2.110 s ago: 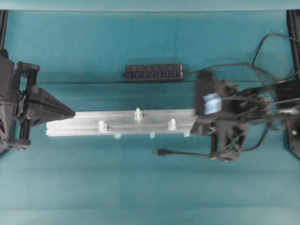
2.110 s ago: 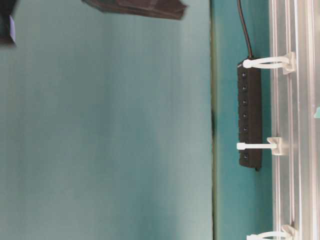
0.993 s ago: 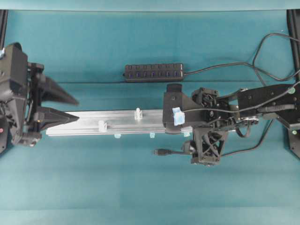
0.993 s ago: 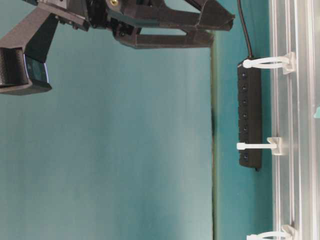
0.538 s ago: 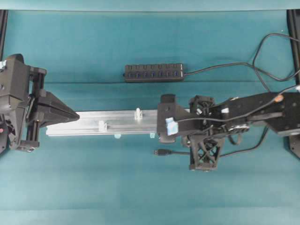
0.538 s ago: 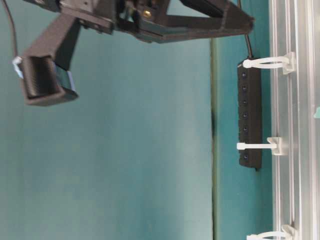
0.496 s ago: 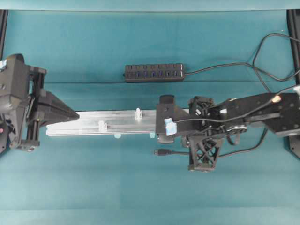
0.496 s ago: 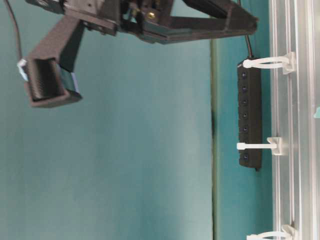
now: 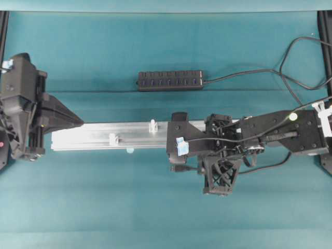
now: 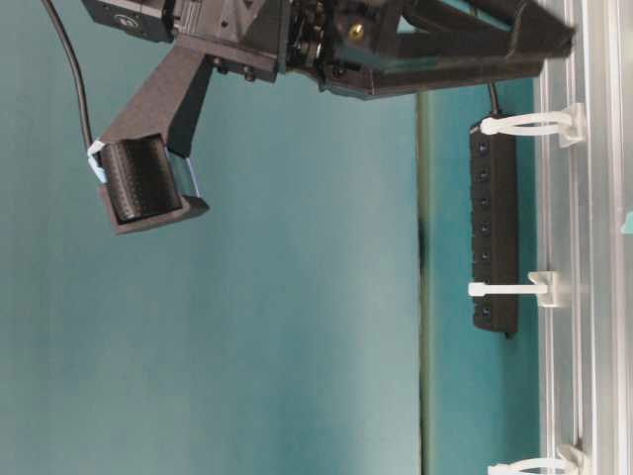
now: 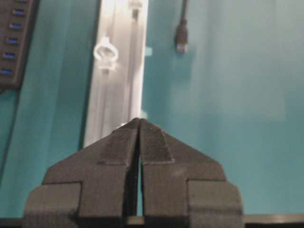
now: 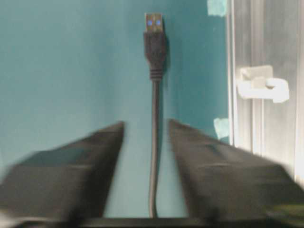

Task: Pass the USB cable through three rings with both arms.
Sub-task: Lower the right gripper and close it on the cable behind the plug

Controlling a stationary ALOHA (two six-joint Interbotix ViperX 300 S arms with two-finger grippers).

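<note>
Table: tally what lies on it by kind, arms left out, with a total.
USB cable: 1
rings: 3
aluminium rail: 1
USB hub: 1
pale-blue tabs: 3
Total: 9

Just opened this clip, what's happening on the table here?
The right gripper hangs over the thin black USB cable on the teal table, jaws open to either side of the cord, not closed on it. The left gripper waits shut at the left end of the long silver aluminium rail. No cable runs through the whitish plastic rings yet.
</note>
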